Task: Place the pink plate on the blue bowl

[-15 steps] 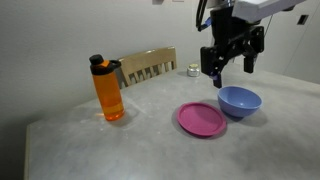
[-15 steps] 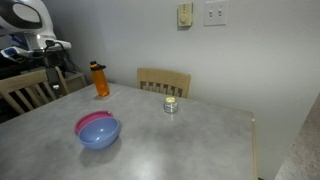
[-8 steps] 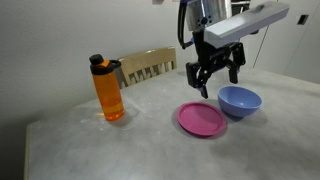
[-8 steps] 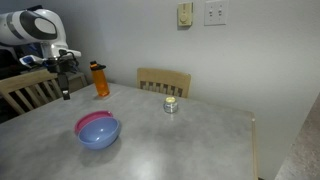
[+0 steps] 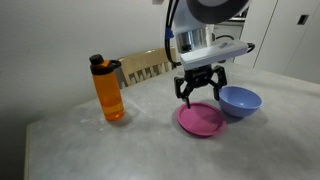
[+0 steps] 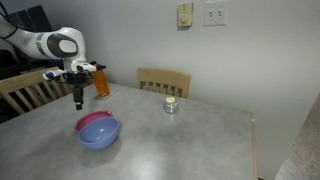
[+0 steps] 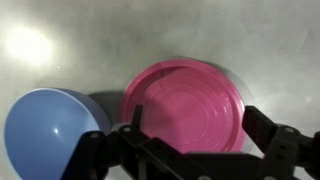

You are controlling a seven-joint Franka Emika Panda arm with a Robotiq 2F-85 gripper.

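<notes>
Bottle (image 5: 107, 92) stands well to the left, out of the way. Gripper (image 5: 200, 96) hovers over the plate (image 5: 201, 120), fingers spread wide and empty. Plate lies flat, just beside the bowl (image 5: 239, 101). Risk: fingers may slip off the shallow rim or knock the bowl.

— What is seen in the middle of the wrist view?

— The pink plate (image 7: 185, 100) is seen from above, lying flat on the grey table (image 7: 280, 40). Its shallow raised rim and faint inner rings are shown clearly.

— And beside it?

— The blue bowl (image 7: 48, 130) is found at the lower left, just beside the plate. A shadow is cast between them, so contact cannot be judged.

— How is the gripper held?

— The gripper (image 7: 193, 115) is shown entering from the bottom edge with its jaws spread wide. Its dark fingers (image 7: 262, 125) are placed over the plate's left and right edges. A bright glare (image 7: 28, 45) is reflected on the table at the upper left.
</notes>
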